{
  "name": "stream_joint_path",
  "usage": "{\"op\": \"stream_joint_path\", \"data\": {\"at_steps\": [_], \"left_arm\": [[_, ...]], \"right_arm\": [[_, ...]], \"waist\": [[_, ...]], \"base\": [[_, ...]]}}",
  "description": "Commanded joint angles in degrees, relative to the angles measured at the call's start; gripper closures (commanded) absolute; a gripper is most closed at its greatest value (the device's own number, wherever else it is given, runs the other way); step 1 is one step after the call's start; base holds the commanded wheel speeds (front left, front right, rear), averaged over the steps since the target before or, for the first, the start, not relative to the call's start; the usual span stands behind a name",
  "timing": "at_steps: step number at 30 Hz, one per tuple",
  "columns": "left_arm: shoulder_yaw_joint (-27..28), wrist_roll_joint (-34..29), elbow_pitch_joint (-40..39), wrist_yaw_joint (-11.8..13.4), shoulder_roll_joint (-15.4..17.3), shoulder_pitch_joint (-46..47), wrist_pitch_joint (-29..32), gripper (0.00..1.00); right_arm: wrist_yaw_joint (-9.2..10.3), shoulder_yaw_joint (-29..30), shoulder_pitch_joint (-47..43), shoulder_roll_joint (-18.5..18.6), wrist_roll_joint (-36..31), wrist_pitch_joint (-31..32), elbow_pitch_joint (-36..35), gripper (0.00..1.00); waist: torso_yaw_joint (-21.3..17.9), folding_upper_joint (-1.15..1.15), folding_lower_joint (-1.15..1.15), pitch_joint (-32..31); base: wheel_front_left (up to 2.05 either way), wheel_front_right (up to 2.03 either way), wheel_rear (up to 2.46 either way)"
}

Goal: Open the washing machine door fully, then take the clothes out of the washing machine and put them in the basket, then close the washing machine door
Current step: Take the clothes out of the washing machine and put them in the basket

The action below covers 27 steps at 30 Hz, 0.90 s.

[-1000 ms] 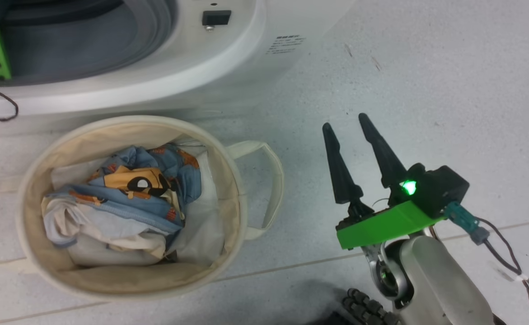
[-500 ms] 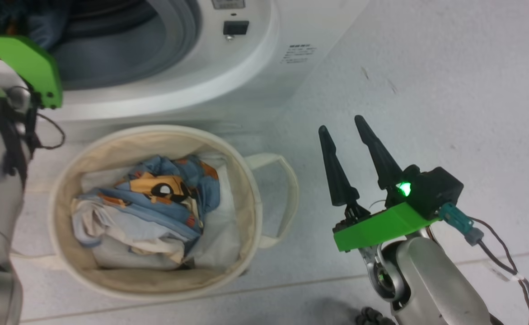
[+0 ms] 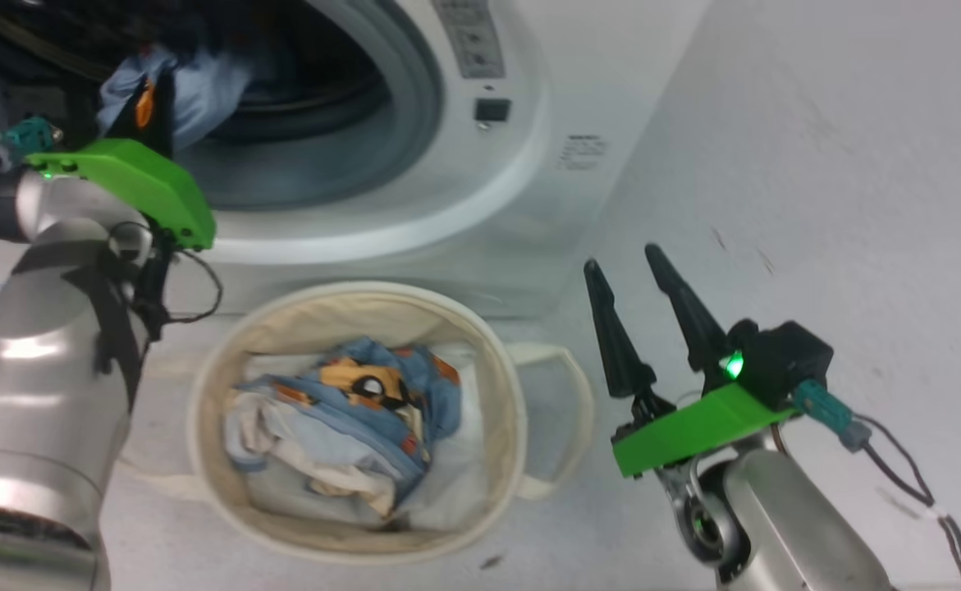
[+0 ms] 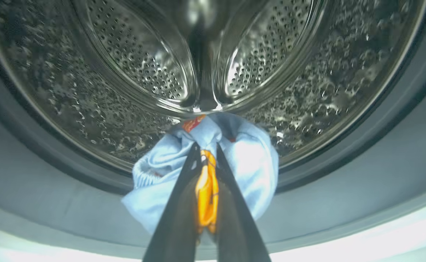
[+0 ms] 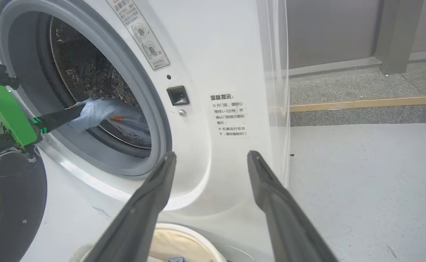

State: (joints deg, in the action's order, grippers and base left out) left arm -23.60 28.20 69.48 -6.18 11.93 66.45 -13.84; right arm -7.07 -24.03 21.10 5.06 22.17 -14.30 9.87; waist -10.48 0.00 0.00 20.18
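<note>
In the lower middle of the left wrist view, the left end effector [image 4: 205,147] is clamped shut on a blue garment [image 4: 249,153] at the washer [image 3: 529,180] mouth. At lower right of the head view, the right end effector [image 3: 621,256] hangs open and empty beside the basket [image 3: 349,316], with clothes [image 3: 349,402] heaped inside.
</note>
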Motion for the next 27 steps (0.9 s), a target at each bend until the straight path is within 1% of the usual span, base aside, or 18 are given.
{"op": "stream_joint_path", "data": {"at_steps": [1,6,9,10,13,14,16,19,21,24,27], "left_arm": [[1.69,1.32,-4.96,-0.67,1.72,-0.43,-0.95,1.0],[1.49,4.54,-15.83,-1.23,2.2,-6.18,-0.57,1.0],[0.14,6.93,-24.95,-1.28,3.42,-9.68,3.7,1.0],[0.14,6.93,-24.95,-1.28,3.42,-9.68,3.7,1.0],[0.69,9.9,-36.72,-1.11,5.87,-13.14,9.78,1.0],[1.12,10.77,-41.25,-0.43,6.85,-14.33,12.04,1.0],[2.22,12.45,-50.91,1.92,8.81,-16.83,16.66,1.0],[4.19,14.85,-64.86,6.31,11.36,-20.88,22.72,1.0],[5.33,15.97,-72.39,9.01,12.76,-23.42,25.73,1.0],[6.34,16.88,-80.06,12.32,14.51,-26.98,29.24,1.0],[6.71,17.33,-83.86,14.34,16.25,-30.55,31.8,1.0]], "right_arm": [[-0.42,-1.34,-1.55,-0.15,1.18,-0.7,-1.16,0.0],[-0.42,-1.62,-2.43,0.26,2.6,-0.7,-0.38,0.0],[-0.42,-1.43,-3.03,0.75,3.15,-0.7,-0.01,0.0],[-0.42,-1.43,-3.03,0.75,3.15,-0.7,-0.01,0.0],[-0.42,-0.87,-3.72,1.02,3.52,-0.7,0.06,0.0],[-0.42,-0.7,-4.0,1.04,3.62,-0.7,0.06,0.0],[-0.42,-0.57,-4.45,1.07,3.71,-0.7,0.11,0.0],[-0.42,-0.66,-4.75,1.0,3.87,-0.7,0.15,0.0],[-0.42,-0.72,-4.73,0.91,3.98,-0.7,0.02,0.0],[-0.42,-0.6,-4.72,0.91,4.08,-0.7,-0.06,0.0],[-0.42,-0.74,-4.49,0.94,4.02,-0.7,-0.08,0.0]], "waist": [[3.85,0.0,0.0,-4.14],[7.56,0.0,0.0,-8.05],[9.62,0.0,0.0,-10.11],[9.62,0.0,0.0,-10.11],[11.18,0.0,0.0,-11.7],[11.59,0.0,0.0,-12.16],[12.16,0.0,0.0,-12.78],[12.46,0.0,0.0,-13.34],[12.36,0.0,0.0,-13.5],[12.15,0.0,0.0,-13.52],[11.35,0.0,0.0,-13.3]], "base": [[0.0,0.0,0.0],[0.0,0.0,0.0],[0.0,0.0,0.0],[0.0,0.0,0.0],[0.0,0.0,0.0],[0.0,0.0,0.0],[0.0,0.0,0.0],[0.0,0.0,0.0],[0.0,0.0,0.0],[0.0,0.0,0.0],[0.0,0.0,0.0]]}}
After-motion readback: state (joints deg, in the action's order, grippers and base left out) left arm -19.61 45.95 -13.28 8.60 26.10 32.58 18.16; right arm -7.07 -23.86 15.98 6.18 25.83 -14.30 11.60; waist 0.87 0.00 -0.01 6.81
